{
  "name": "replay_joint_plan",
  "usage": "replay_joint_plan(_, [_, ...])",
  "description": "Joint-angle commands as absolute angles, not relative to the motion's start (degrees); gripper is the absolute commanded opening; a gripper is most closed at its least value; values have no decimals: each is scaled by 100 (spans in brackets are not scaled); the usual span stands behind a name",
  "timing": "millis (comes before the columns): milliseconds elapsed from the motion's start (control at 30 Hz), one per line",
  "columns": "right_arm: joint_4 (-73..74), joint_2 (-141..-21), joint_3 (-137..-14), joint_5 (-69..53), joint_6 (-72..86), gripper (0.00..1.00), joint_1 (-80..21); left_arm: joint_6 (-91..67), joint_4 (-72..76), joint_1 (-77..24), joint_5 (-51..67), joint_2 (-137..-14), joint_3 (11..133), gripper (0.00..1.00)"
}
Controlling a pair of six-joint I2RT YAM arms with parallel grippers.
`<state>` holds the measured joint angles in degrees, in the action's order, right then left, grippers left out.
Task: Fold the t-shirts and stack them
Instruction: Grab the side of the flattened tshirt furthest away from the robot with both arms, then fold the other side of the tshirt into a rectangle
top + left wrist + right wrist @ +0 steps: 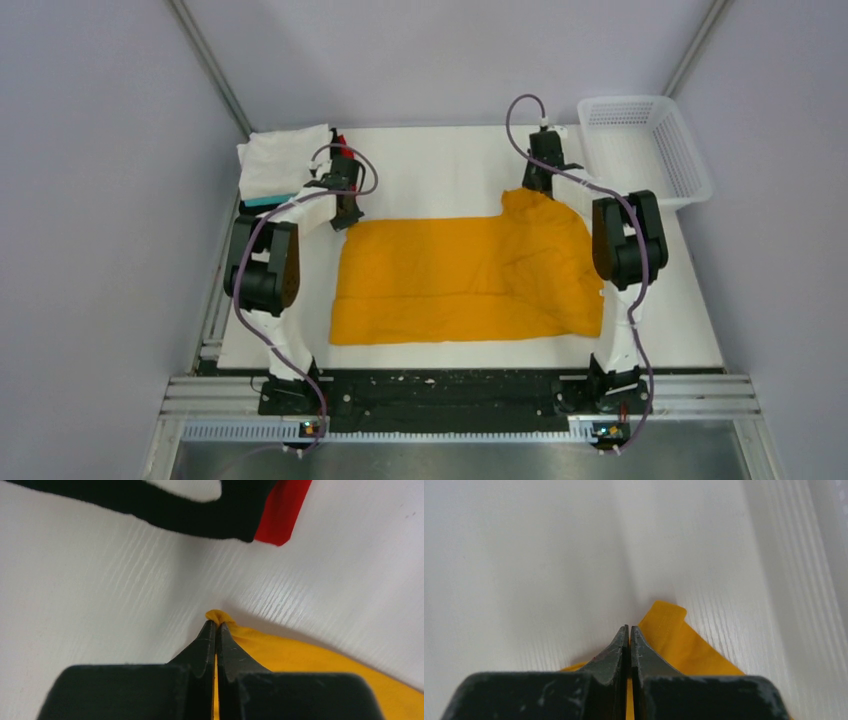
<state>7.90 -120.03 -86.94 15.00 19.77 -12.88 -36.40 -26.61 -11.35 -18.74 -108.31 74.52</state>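
Observation:
The orange-yellow t-shirt (465, 278) lies spread on the white table, folded over once, its right part rumpled. My left gripper (347, 212) is shut on the shirt's far left corner; cloth bulges past its tips in the left wrist view (216, 625). My right gripper (541, 188) is shut on the shirt's far right corner, which shows in the right wrist view (674, 635) beside the tips (629, 629). A stack of folded shirts, white on top (283, 160) with teal, black (165, 505) and red (282, 510) edges, sits at the far left corner.
A white mesh basket (645, 150) stands at the far right corner of the table. Grey walls close in the left, back and right. The arm bases sit on a black rail (450, 390) at the near edge.

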Motion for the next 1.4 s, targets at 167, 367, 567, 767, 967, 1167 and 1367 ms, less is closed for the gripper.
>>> replay_joint_plan(167, [741,-10089,-7015,1878,2090,0,-1804,-3701,-2131,-1116,-1538,-9560,6301,0])
replay_joint_plan(367, [996,-8721,-5957,2166,2389,0,-2154,-3668,-1676,-1116,-1293,-8739,5443,0])
replay_joint_plan(567, [1400,-7544,-5132,2090,2484,0,-2434,-3970,-1550,-1149,-1179,-8078,4741,0])
replay_joint_plan(767, [1931,-6576,-4491,2094,2683,0,-2601,-4372,-1636,-1193,-1305,-7247,4073,0])
replay_joint_plan(967, [2492,-5599,-4079,2046,2929,0,-2773,-4414,-1663,-1234,-1227,-6746,3669,0])
replay_joint_plan(1167, [2847,-5152,-3984,1868,3059,0,-2959,-4487,-1868,-1343,-1243,-6371,3561,0])
replay_joint_plan(1367, [3440,-5220,-4025,2044,3237,0,-3239,-4629,-2236,-1345,-1488,-6078,3378,0])
